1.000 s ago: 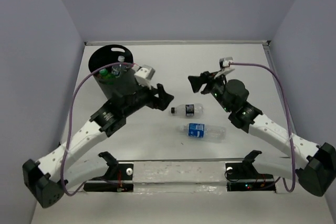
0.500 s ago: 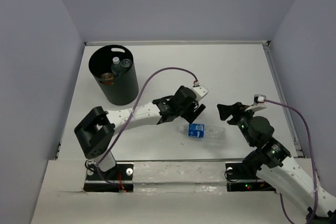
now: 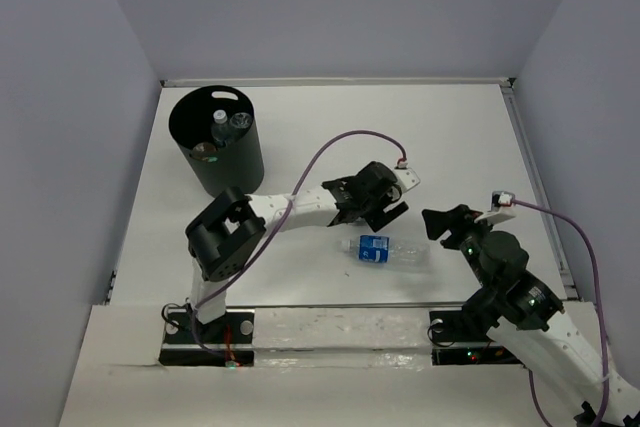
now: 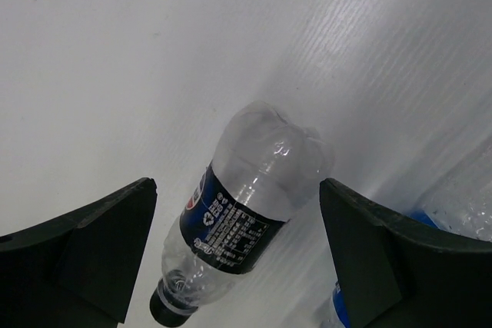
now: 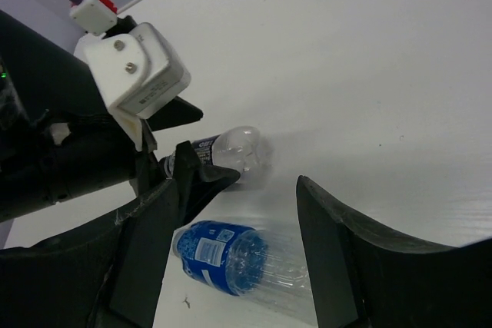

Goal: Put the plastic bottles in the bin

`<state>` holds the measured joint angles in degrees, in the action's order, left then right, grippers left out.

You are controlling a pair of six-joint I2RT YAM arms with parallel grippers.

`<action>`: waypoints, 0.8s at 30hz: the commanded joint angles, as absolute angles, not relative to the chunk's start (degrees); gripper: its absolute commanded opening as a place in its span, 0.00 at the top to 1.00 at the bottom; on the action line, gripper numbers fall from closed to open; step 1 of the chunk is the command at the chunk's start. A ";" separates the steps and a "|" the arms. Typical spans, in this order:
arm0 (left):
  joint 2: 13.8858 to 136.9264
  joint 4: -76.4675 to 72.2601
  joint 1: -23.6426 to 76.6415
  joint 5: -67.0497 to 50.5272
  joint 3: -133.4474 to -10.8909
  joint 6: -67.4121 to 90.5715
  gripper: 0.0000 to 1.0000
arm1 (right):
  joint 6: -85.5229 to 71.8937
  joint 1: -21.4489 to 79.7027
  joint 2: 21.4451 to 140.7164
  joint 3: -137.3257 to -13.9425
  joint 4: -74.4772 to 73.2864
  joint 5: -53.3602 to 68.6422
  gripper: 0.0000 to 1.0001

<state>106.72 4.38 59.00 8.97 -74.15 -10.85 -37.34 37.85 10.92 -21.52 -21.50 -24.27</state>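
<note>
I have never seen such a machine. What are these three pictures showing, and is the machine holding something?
These are two robot arms bolted at the near edge of a white table. One picture comes from a fixed camera above; the other two come from small cameras on each wrist, so each shows its own two fingers.

The left end effector hangs open over a clear bottle with a black label, which lies on its side between the fingers, not yet gripped. Beside it lies a blue-label bottle. The right end effector is open too and holds nothing. The black bin at the far left already contains some bottles.
</note>
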 commanded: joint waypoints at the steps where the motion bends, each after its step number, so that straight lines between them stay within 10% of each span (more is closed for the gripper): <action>1: 110.03 5.80 58.62 7.12 -77.43 -13.88 0.01 | -37.44 37.79 11.08 -21.62 -21.80 -23.38 0.32; 12: 109.17 2.03 55.81 10.54 -77.70 -13.19 0.53 | -35.43 37.79 14.49 -21.27 -19.60 -20.57 0.22; 24: 89.76 -1.67 46.94 10.55 -82.34 -0.99 0.54 | -39.63 37.79 27.78 -31.81 -29.86 -9.77 0.09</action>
<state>98.26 3.25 50.11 9.82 -77.06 -7.53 -36.56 37.85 29.56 -25.17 -24.80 -14.13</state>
